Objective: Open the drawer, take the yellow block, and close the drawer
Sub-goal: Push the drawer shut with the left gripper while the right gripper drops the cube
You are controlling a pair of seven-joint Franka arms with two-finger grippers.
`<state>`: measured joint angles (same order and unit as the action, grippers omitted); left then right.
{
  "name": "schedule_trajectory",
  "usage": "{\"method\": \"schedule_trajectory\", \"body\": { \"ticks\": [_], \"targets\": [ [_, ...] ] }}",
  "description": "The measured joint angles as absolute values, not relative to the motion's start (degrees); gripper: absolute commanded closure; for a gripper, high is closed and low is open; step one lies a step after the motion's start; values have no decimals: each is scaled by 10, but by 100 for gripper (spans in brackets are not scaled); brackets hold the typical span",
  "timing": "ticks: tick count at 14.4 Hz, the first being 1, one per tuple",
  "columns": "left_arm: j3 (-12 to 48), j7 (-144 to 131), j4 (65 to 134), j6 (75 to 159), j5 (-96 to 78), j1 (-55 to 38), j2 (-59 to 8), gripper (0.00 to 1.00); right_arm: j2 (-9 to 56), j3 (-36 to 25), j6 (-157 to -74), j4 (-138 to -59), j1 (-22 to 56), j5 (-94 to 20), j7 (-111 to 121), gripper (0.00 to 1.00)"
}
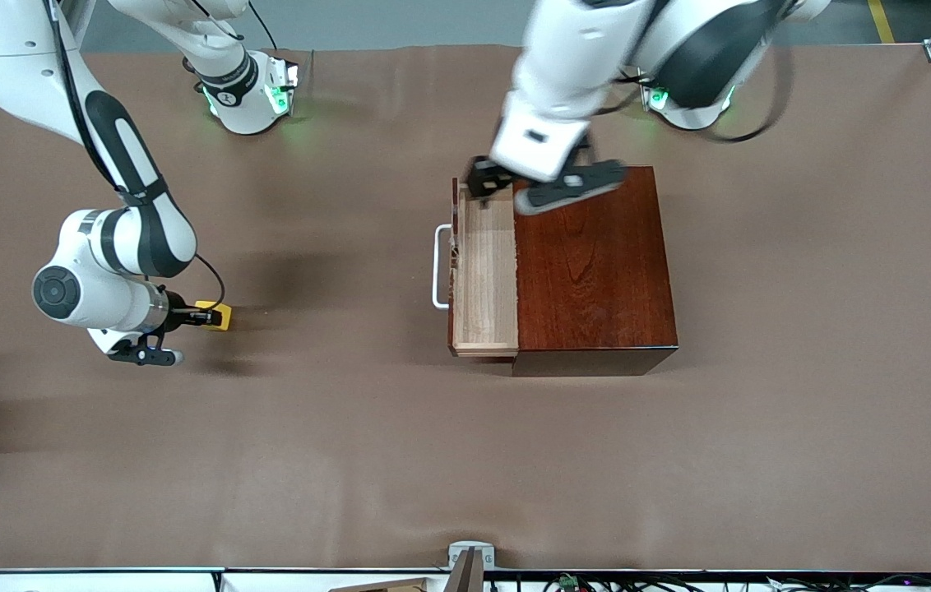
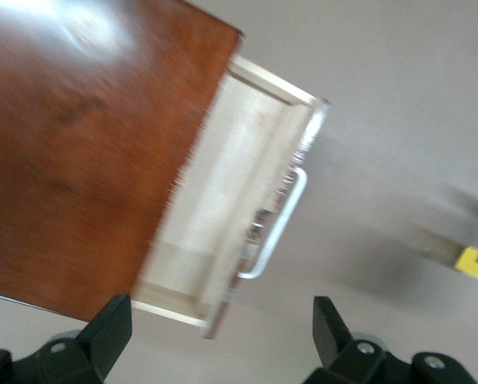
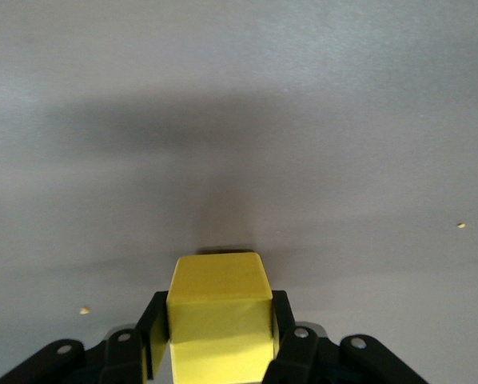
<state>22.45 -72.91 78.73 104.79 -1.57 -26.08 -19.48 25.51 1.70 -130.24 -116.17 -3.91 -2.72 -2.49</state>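
Observation:
The drawer [image 1: 486, 271] stands pulled out of the dark reddish-brown box [image 1: 597, 263], its light-wood tray empty and its white handle [image 1: 438, 267] pointing toward the right arm's end. My left gripper [image 1: 527, 185] hangs open over the drawer's end nearest the robots' bases, holding nothing; its wrist view shows the drawer [image 2: 239, 192] and handle [image 2: 279, 228] past the wide-apart gripper [image 2: 221, 336]. My right gripper [image 1: 204, 316] is shut on the yellow block [image 1: 217, 315], low over the table toward the right arm's end. In the right wrist view the block [image 3: 219, 288] fills the gripper [image 3: 217, 320].
Brown cloth [image 1: 334, 444] covers the whole table. The arms' bases [image 1: 247, 99] [image 1: 687, 103] stand along the edge farthest from the front camera. A small metal bracket [image 1: 470, 559] sits at the nearest edge. The yellow block [image 2: 475, 264] also shows in the left wrist view.

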Motion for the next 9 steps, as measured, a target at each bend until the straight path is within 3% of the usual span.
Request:
{"method": "schedule_trajectory", "body": {
  "ticks": [1, 5, 9],
  "targets": [
    [219, -764, 774, 1069, -12, -281, -220, 0, 258, 17, -1303, -1161, -42, -27, -25, 0],
    [135, -894, 742, 1179, 12, -405, -309, 0, 259, 21, -1279, -1154, -44, -29, -24, 0],
    [-23, -996, 690, 1225, 12, -584, -409, 0, 240, 31, -1084, -1041, -43, -31, -24, 0]
  ]
}}
